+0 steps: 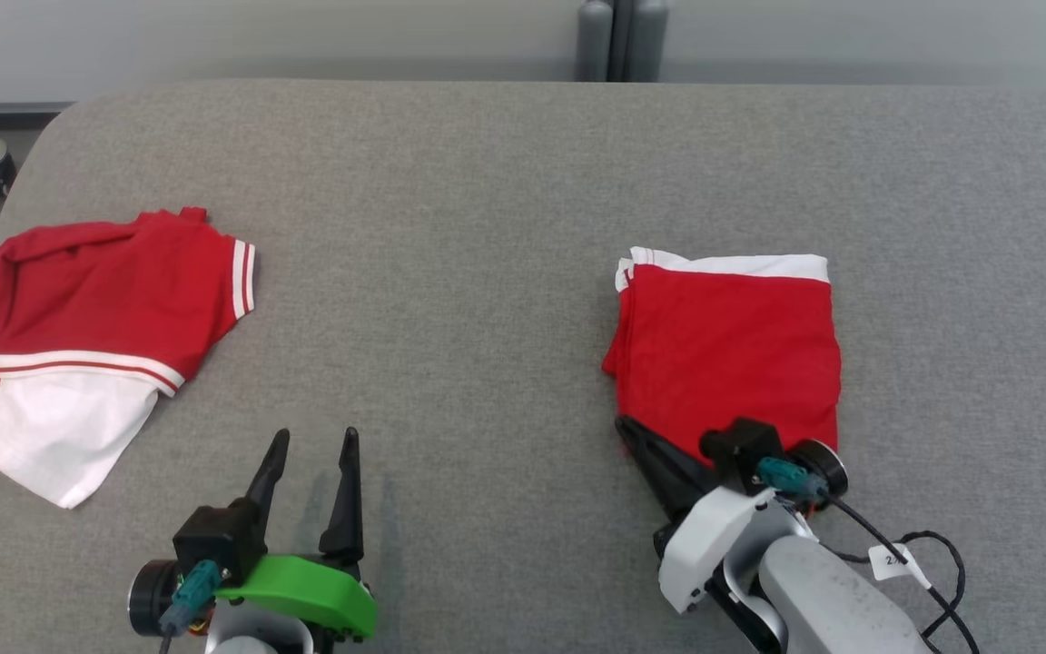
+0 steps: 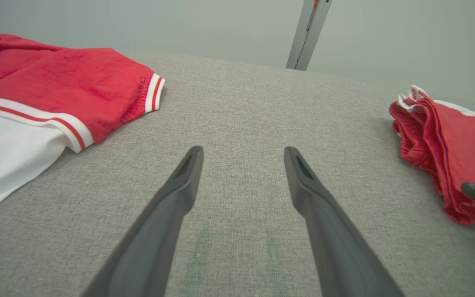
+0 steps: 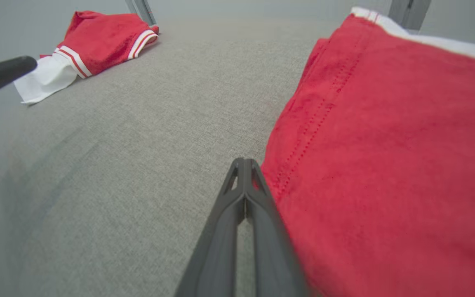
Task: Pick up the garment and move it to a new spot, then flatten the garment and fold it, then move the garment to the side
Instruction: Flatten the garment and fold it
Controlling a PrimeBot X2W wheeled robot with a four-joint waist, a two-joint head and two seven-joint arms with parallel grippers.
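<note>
**Status of work**

1. The folded garment (image 1: 727, 350) lies on the right half of the worktop (image 1: 487, 227). It is a compact red rectangle with a white band along its far edge. The layers are stacked and the top face is flat.
2. Judged from this condition, the pick-up, flattening and folding steps are complete. The remaining step is the move to the side. It cannot be determined whether the present position already counts as the side.
3. A second garment (image 1: 96, 300), red and white with striped trim, lies loose and unfolded at the left edge of the worktop, well apart from the folded one.

**Tool state**

- Right tool (image 3: 243, 163): closed, fingertips together. It sits low at the near-left corner of the folded garment, touching its left edge. No fabric is visible between the fingertips. Whether a lower layer is pinched cannot be told.
- Left tool (image 1: 316, 434): open wide, holding nothing. It is over bare worktop at the near edge, between the two garments, nearer the unfolded one.

**Outstanding**

If the corner is not gripped, the closed right tool is placed to push or slide the stack. Either action risks disturbing the fold.
</note>
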